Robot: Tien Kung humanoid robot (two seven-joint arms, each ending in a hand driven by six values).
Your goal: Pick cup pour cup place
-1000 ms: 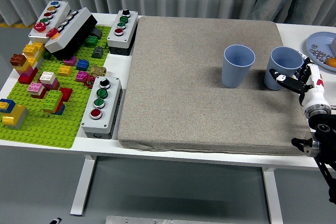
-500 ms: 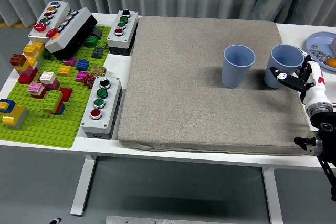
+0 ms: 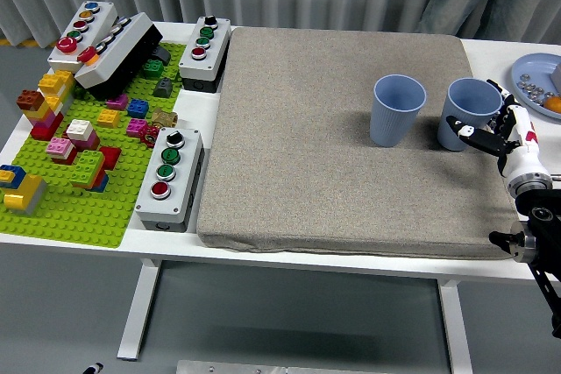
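Head view: we see two blue cups standing upright on the grey mat (image 3: 342, 137), the left cup (image 3: 397, 109) near the middle of the mat's right half and the right cup (image 3: 470, 113) beside it, close to the mat's right edge. The two cups are near each other but apart. Our right hand (image 3: 501, 133) comes in from the right edge and is at the right cup's right side; its dark fingers (image 3: 469, 130) curl around the lower wall and seem to touch it, so we judge the hand is closing on this cup, though a firm grip is not certain. The cup lies just to the left of the hand, its long axis vertical. The left hand is not visible, so the right hand is clearly the nearer one.
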